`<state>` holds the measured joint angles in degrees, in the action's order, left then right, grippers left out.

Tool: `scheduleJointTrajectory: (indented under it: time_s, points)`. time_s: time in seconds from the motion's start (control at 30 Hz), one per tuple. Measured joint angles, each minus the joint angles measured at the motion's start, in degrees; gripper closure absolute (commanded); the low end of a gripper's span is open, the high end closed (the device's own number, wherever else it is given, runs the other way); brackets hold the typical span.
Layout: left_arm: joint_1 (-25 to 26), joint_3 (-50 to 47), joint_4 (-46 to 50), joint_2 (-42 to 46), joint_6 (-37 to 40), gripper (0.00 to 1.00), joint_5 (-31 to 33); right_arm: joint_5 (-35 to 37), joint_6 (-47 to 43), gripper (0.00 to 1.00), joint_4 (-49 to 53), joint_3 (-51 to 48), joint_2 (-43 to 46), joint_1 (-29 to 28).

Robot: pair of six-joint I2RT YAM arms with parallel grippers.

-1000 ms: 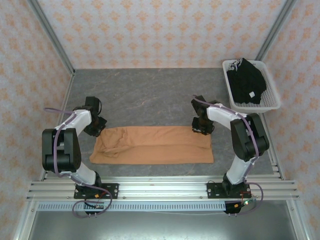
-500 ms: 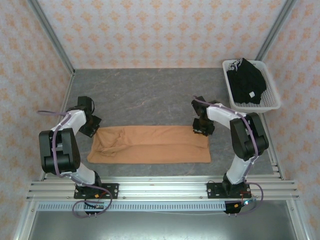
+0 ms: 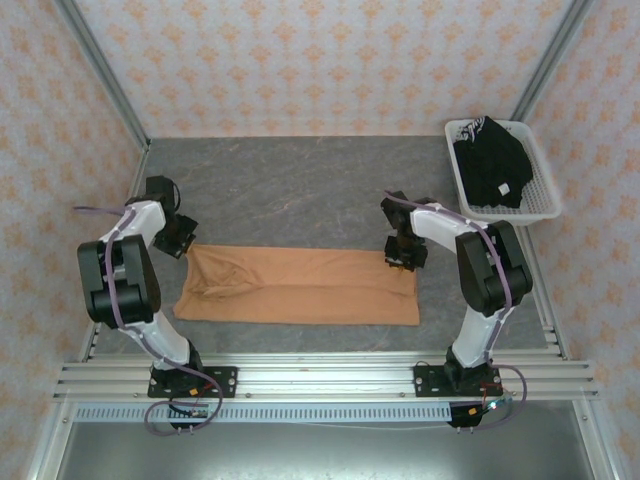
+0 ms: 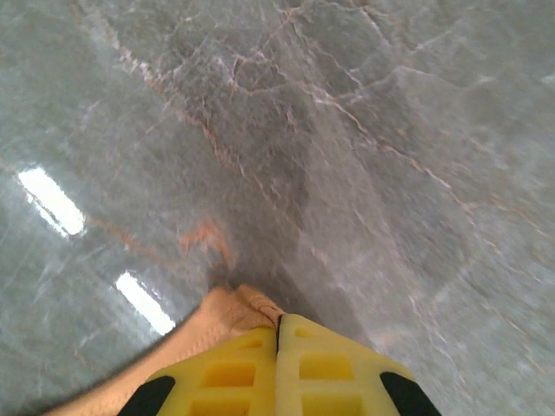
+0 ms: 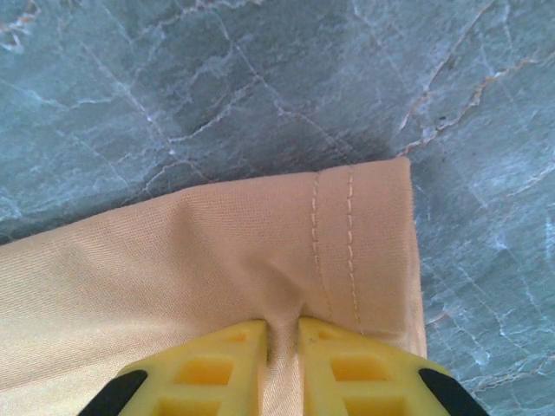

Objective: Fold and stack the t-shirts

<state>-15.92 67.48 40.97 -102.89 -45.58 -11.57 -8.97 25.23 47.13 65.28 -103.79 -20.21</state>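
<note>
Both pairs of jaws are pinched on cloth: the left gripper (image 4: 278,328) is clamped tight on the orange t-shirt's (image 3: 300,285) far-left corner, and the right gripper (image 5: 282,334) nips its far-right hemmed corner. The shirt lies folded on the table (image 3: 300,180) between them.

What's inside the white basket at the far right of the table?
Black clothing lies bunched in the basket, with a small white tag showing on top. Whether it is one garment or several, and anything beneath, is hidden by the top folds.
</note>
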Motion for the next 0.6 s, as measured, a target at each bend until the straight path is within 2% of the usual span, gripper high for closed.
scheduleJointTrajectory:
  time_s: [0.13,0.27,0.33,0.47,0.6]
  points:
    - [0.04,3.04,2.51,-4.52,1.14,0.98,0.66,-0.02,0.00,0.83,0.07,0.11,0.00,0.00]
    - [0.02,5.16,4.92,-4.63,2.21,0.59,3.37,0.02,-0.02,0.81,0.28,0.37,0.02,0.00]
    - [0.02,5.97,5.90,-4.35,2.56,0.46,5.09,0.02,-0.24,0.80,0.28,0.50,0.13,0.00]
    - [0.33,4.94,7.67,1.77,2.25,0.44,7.56,0.17,-0.90,0.79,0.22,0.52,1.99,0.00]
    - [4.22,-1.77,9.16,19.37,-0.70,0.52,7.34,0.13,-1.97,0.79,0.20,0.87,5.68,0.00]
